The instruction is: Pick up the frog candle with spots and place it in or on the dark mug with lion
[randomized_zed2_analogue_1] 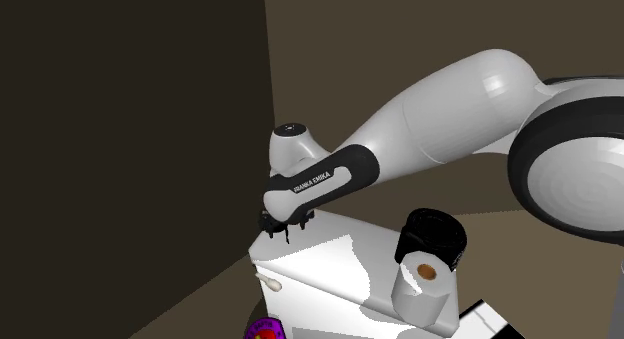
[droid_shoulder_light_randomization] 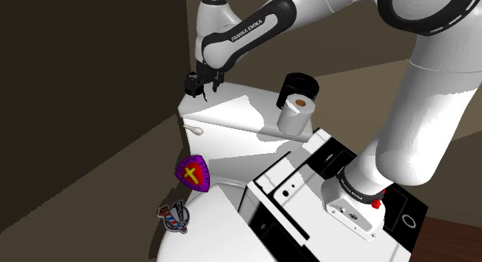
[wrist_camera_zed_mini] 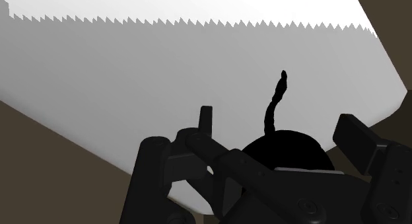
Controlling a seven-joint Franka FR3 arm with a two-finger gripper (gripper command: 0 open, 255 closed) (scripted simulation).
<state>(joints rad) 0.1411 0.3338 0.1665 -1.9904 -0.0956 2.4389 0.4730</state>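
one arm, three items of note, listed from the frame's left to its right.

item 1. gripper [droid_shoulder_light_randomization: 202,89], upper left of centre in the shoulder view, hanging low over the far left corner of the white tabletop [droid_shoulder_light_randomization: 232,117]. in the wrist view the fingers [wrist_camera_zed_mini: 353,133] stand spread, one on each side of item 2, and a sliver of white shows between the left one and the item. no pinch can be seen, so it is judged not held.

item 2. frog candle [wrist_camera_zed_mini: 287,153], drawn as a plain black dome, spots not to be made out. it lies between the fingertips, a little nearer the right one, at the tabletop's corner with the edge just beside it. its thin wick [wrist_camera_zed_mini: 276,104] stands up beyond the dome and bends slightly. the dome is round with no marked long axis, so the closing line matters less than centring. the candle looks already bracketed, and the coming move is judged a straight squeeze, not a sideways shift.

item 3. dark mug [droid_shoulder_light_randomization: 300,85], black, right of centre in the shoulder view, at the tabletop's far right edge and well apart from the gripper. its lion is not to be made out. a pale roll [droid_shoulder_light_randomization: 296,115] stands just before it, touching or nearly so. the carry would run rightward across the frame, and the roll is a thing to clear.
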